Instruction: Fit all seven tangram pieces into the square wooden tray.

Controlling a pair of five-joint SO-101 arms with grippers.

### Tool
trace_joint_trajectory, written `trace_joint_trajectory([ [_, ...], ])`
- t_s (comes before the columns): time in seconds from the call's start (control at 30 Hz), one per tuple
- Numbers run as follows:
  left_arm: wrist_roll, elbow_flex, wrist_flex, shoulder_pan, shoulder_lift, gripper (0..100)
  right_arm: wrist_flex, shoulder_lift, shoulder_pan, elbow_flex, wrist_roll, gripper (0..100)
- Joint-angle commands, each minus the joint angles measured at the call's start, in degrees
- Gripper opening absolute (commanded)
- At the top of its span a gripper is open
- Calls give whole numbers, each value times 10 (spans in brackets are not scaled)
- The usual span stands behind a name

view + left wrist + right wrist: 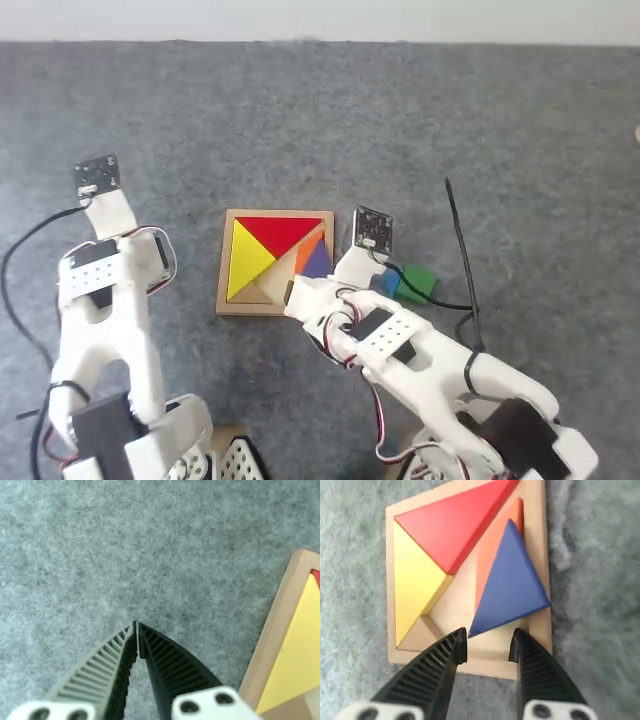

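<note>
The square wooden tray [224,300] lies mid-table. It holds a red triangle [455,525] and a yellow triangle [415,580] lying flat, with an orange piece [487,560] beside them. A blue triangle [512,585] rests tilted over the orange piece, one corner out on the tray's rim [542,540]. My right gripper [489,642] is open at the tray's near edge, and the blue triangle's lowest corner sits between its fingertips. My left gripper [136,627] is shut on nothing, over bare carpet left of the tray [272,630].
A green piece [417,283] and a small blue piece [390,284] lie on the carpet just right of the tray, close to the right arm. A black cable [462,250] runs past them. Grey carpet stretches open beyond the tray.
</note>
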Motion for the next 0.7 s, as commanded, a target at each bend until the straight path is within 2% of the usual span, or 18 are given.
trace_joint_trajectory([
  [0.0, -5, -12, -11, 4, -1, 13, 115, -95, -16, -54, 11, 152],
  [0.17, -5, -12, -11, 4, -1, 13, 290, -245, -30, -95, 68, 148],
  [0.27, -5, -12, -11, 4, -1, 13, 342, -293, 27, -127, 83, 121],
  [0.37, -5, -12, -11, 4, -1, 13, 331, -276, 88, -145, 88, 8],
  [0.47, -5, -12, -11, 4, -1, 13, 292, -220, 100, -146, 125, 28],
  [0.67, -4, -12, -11, 4, -1, 13, 225, -38, 103, -193, 163, 6],
])
